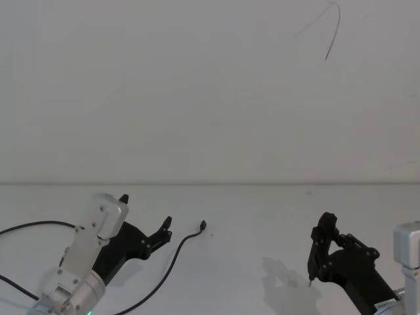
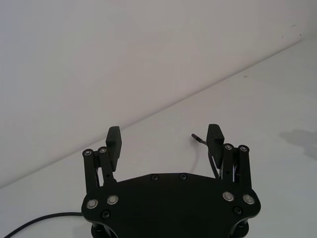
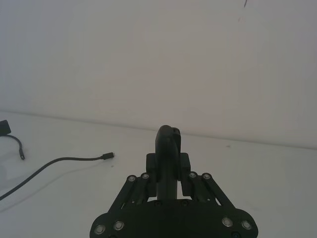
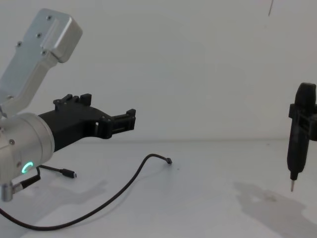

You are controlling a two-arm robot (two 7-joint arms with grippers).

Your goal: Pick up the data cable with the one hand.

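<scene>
Now left hand hovers wide open, empty, near data cable; right hand clamps dark tool.

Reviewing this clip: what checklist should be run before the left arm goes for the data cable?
1. Left gripper open: ok.
2. Data cable lying free on the table: ok.
3. Cable between the jaws: not ok; its plug lies to the gripper's right.
4. Gripper down at cable height: not ok; the chest view shows it above the table.
5. Right gripper clear of the cable: ok; shut, off to the right.
</scene>
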